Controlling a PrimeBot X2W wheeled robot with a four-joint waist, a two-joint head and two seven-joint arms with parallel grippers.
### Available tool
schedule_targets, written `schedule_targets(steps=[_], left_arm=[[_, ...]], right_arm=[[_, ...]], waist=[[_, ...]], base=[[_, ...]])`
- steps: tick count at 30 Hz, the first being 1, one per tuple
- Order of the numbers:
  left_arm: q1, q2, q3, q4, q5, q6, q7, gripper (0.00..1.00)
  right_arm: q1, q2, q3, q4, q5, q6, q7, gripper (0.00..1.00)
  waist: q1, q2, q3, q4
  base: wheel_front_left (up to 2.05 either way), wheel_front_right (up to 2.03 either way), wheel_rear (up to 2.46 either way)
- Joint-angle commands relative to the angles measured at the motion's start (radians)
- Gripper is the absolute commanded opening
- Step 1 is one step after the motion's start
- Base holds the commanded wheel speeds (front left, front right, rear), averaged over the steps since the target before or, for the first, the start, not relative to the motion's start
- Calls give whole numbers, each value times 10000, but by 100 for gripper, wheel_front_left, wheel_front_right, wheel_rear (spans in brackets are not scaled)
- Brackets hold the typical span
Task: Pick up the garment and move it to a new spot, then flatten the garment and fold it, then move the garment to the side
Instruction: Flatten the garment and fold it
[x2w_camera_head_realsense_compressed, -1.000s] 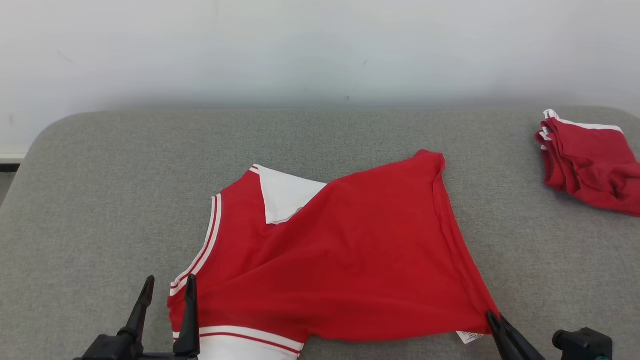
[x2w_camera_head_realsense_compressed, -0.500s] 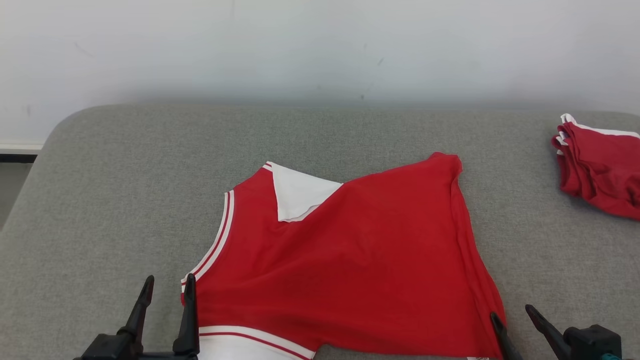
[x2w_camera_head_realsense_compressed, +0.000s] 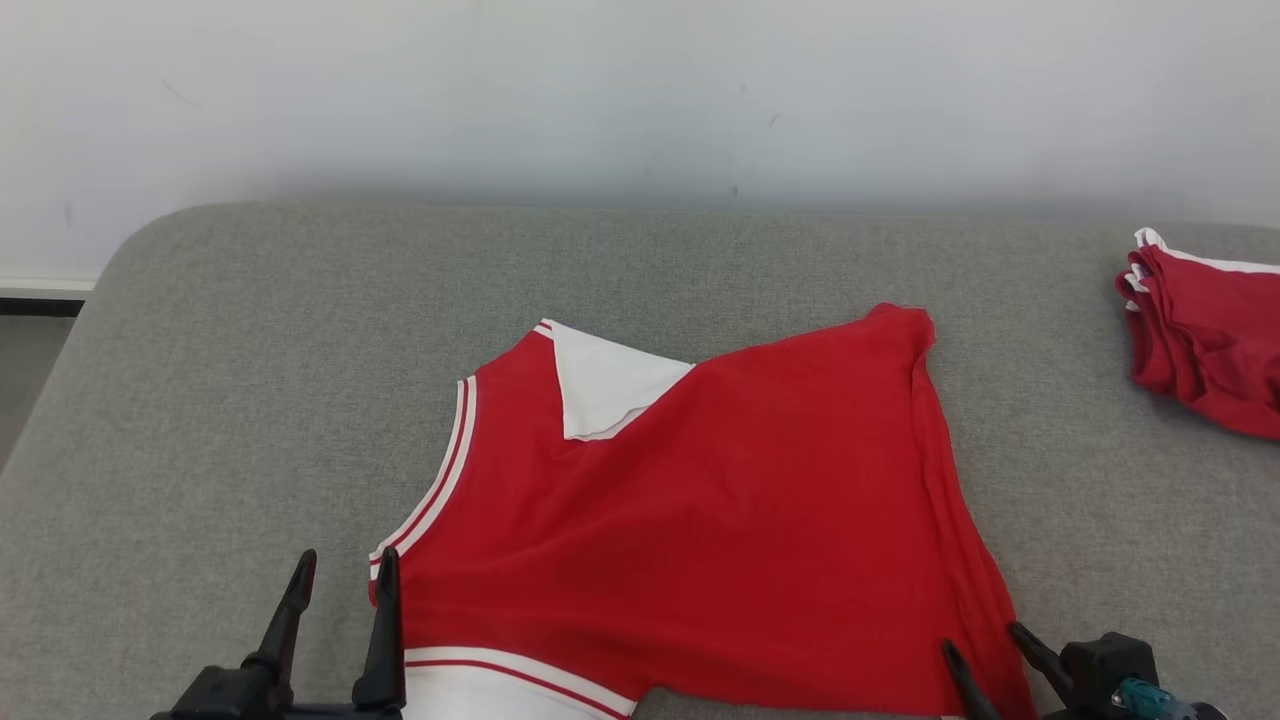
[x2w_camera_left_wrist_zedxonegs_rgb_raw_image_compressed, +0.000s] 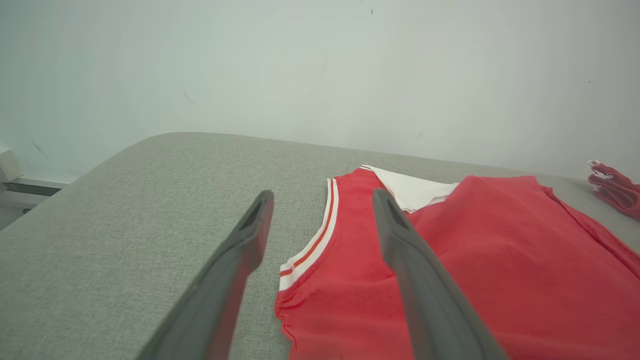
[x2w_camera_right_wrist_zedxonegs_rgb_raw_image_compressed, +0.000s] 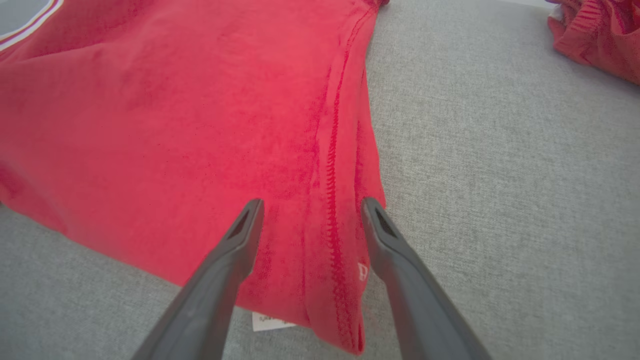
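Note:
A red garment (x2w_camera_head_realsense_compressed: 700, 510) with white collar and white striped trim lies spread on the grey padded table (x2w_camera_head_realsense_compressed: 250, 380), partly folded over itself. At its near left corner my left gripper (x2w_camera_head_realsense_compressed: 342, 572) stands open, the red sleeve edge (x2w_camera_left_wrist_zedxonegs_rgb_raw_image_compressed: 320, 260) lying beyond and below its fingers. My right gripper (x2w_camera_head_realsense_compressed: 980, 643) is open over the garment's near right corner. In the right wrist view the hem seam (x2w_camera_right_wrist_zedxonegs_rgb_raw_image_compressed: 332, 200) runs between its open fingers (x2w_camera_right_wrist_zedxonegs_rgb_raw_image_compressed: 240, 235), with a small white label (x2w_camera_right_wrist_zedxonegs_rgb_raw_image_compressed: 267, 321) poking out under the cloth.
Another red cloth with white trim (x2w_camera_head_realsense_compressed: 1205, 345) lies bunched at the table's far right edge, also seen as the red bundle (x2w_camera_right_wrist_zedxonegs_rgb_raw_image_compressed: 595, 35). A pale wall (x2w_camera_head_realsense_compressed: 640, 90) rises behind the table. Bare grey surface surrounds the garment on the left and back.
My right gripper was shut on the garment's near right corner and has opened, letting the cloth go. The head camera has shifted, so the whole picture slid right. The left gripper stayed open.

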Motion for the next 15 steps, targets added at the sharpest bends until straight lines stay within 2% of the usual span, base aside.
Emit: schedule_targets(steps=[1,2,3,4,6,10,15], left_arm=[[-20,36,0,-18,20,9,-33,100],[-3,45,-7,-21,18,9,-33,100],[6,60,-2,-22,8,9,-33,100],[4,74,-13,-13,-4,9,-33,100],[-10,100,-27,15,-27,9,-33,100],[13,120,-14,50,-48,9,-33,100],[87,116,64,-26,-31,9,-33,100]], right_arm=[[-119,18,20,87,16,-28,-84,100],[-259,39,81,340,85,-28,-134,100],[-389,41,133,586,130,-28,-184,73],[-520,30,188,815,135,-28,-256,35],[-759,27,279,1256,143,-28,-429,0],[-1107,-21,466,1690,231,-28,-1039,0],[-1313,9,602,1309,888,-28,-1831,0]], waist=[[-1,0,17,22],[-1,0,27,38],[-1,0,35,51],[-1,0,40,74],[-1,0,38,111],[-1,0,-3,177],[-1,0,33,168]], base=[[0,0,0],[0,0,0],[0,0,0],[0,0,0],[0,0,0],[0,0,0],[0,0,0]])
